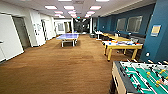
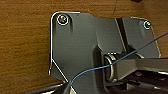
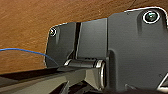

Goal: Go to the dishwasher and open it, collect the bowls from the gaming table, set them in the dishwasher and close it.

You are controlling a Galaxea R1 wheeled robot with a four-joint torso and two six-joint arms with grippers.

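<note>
tools — cannot tell if apart or together, both wrists hanging over carpet [image 2: 25, 37] | step: driving, judged heading for yellow bench [image 1: 122, 46] ahead right | bowls: too small to pick out on it | advice — approaching wide of foosball table [image 1: 142, 76], squaring to bench's long side

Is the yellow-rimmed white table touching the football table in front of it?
Apart. The head view shows a strip of brown floor between the gaming table and the football table.
</note>
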